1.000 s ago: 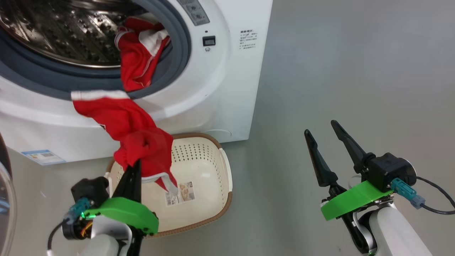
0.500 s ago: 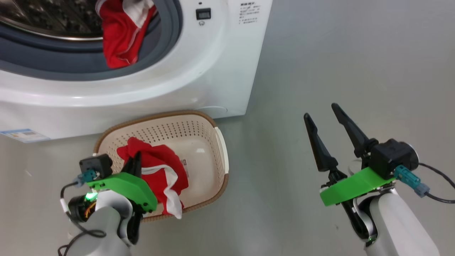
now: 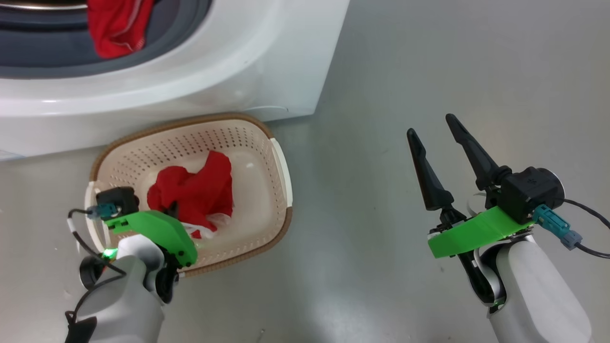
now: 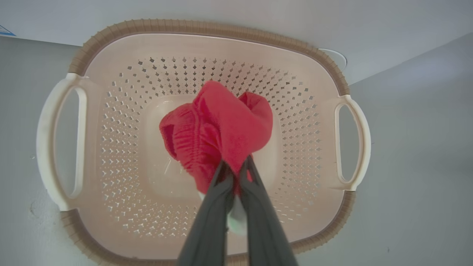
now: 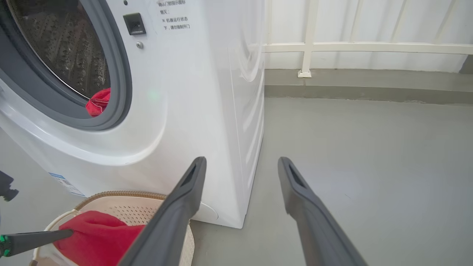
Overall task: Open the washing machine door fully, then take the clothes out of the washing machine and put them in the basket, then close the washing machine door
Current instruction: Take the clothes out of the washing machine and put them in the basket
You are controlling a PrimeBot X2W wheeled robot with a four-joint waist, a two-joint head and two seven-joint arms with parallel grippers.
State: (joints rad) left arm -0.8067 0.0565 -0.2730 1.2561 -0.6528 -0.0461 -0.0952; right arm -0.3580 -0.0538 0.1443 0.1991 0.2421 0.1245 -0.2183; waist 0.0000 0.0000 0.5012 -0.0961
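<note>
Down from the washing machine point(image 3: 228, 71), in the head view, the left gripper point(image 3: 172, 209) has carried a red garment point(image 3: 195, 190) into the basket point(image 3: 279, 162); the right gripper point(image 3: 431, 125) stands spread, empty. Left wrist view: fingers point(image 4: 214, 207) pinch the cloth above the basket's bottom; if they lift before letting go, it could snag and trail out. Right wrist view: a second garment point(image 5: 98, 103) lies at the lip of the drum point(image 5: 66, 48).

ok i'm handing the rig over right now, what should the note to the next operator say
Left tool: shut on a red garment inside the basket, not yet released.
Right tool: open, empty, above the floor beside the washing machine.
Done: drum exposed, one garment at the basket.
Left: release it, fetch the second red garment from the drum, close the door.
</note>
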